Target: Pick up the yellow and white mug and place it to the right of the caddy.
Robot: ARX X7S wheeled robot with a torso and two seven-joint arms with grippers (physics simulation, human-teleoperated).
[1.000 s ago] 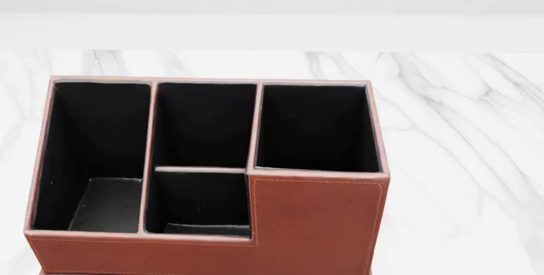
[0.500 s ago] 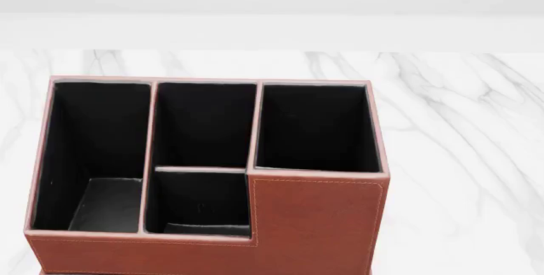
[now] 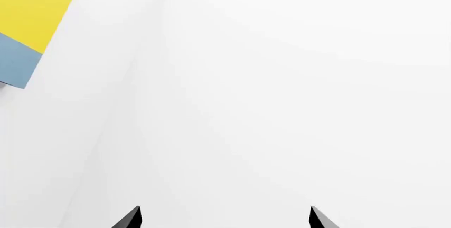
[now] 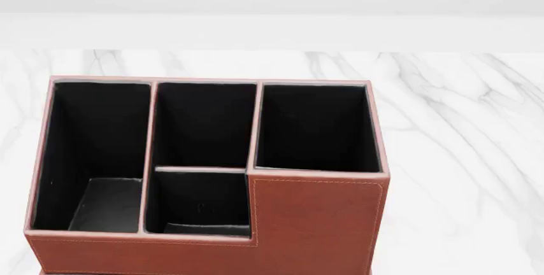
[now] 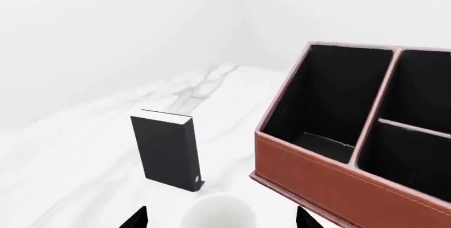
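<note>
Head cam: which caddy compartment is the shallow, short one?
On the caddy, it is the front middle compartment, behind the lowered step of the front wall. The other three, left, rear middle and right, are longer.

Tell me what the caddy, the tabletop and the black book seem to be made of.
The caddy looks like reddish-brown leather or faux leather with a matte finish: light stitching lines its edges, and its compartments are black-lined. The tabletop looks like polished white marble, going by the grey veining, though it could be a printed surface. The black book appears matte, with a white page edge; its cover material is unclear.
</note>
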